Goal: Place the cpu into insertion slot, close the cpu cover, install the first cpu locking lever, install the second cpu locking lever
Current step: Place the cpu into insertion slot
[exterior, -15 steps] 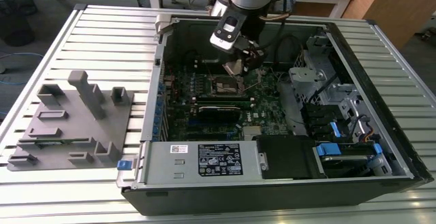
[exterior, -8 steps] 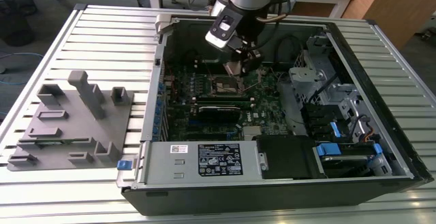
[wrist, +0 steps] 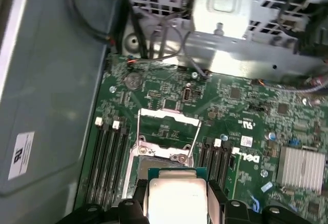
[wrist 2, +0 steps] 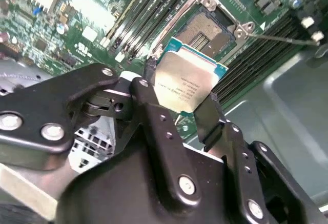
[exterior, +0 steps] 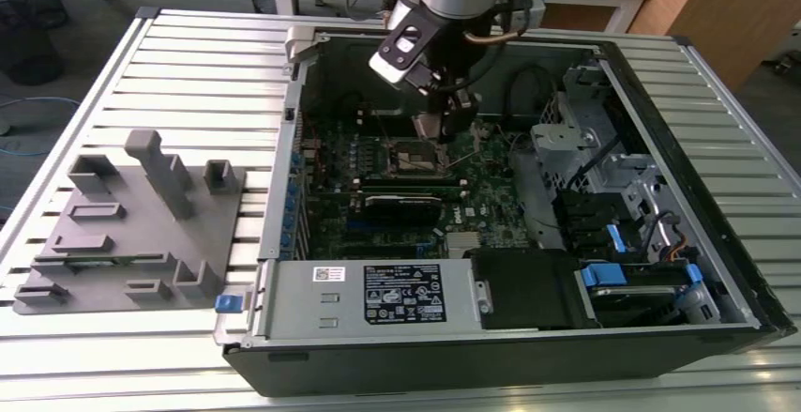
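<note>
Gripper [wrist 2: 180, 86] is pinching the cpu [wrist 2: 188, 78] by two opposite edges, black fingers [wrist 2: 145, 97] tight on either side, silver top showing in both wrist views. The cpu hangs just above the insertion slot [wrist 2: 207, 32] and is not seated; the slot's contact field is bare. The cpu cover [wrist: 171, 114] is swung up and open, with green board visible through its window. A thin lever rod [wrist 2: 282, 38] sticks out from a slot corner, over the black memory slots [wrist: 107, 157]. In the exterior view the arm reaches down into the open computer case [exterior: 501, 360], over the far middle of the motherboard [exterior: 494, 229]. The white-labelled power supply [exterior: 375, 295] sits at the case's near edge. A grey fixture tray [exterior: 126, 234] sits on the slatted counter [exterior: 188, 65] at the exterior view's left, well apart from the case.
</note>
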{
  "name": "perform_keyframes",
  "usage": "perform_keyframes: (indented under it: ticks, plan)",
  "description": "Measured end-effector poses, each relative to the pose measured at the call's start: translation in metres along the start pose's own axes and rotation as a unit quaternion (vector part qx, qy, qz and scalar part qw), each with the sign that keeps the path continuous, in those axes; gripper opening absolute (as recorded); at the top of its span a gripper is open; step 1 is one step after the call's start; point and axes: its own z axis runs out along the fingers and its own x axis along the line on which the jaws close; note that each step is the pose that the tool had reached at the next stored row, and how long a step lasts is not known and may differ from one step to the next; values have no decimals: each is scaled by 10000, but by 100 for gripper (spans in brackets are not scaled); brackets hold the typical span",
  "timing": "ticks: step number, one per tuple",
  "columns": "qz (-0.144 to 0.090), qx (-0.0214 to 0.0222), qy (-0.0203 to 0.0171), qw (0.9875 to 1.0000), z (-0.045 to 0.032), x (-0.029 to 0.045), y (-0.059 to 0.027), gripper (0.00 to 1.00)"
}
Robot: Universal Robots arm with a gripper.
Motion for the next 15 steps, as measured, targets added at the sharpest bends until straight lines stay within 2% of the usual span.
perform_keyframes:
  ticks: [5,12,15]
  plan:
    - [385,-5,-32,9993,2,0,0,54]
    - [395,-5,-33,9992,3,0,0,54]
    - [597,-8,-49,9982,11,0,-1,54]
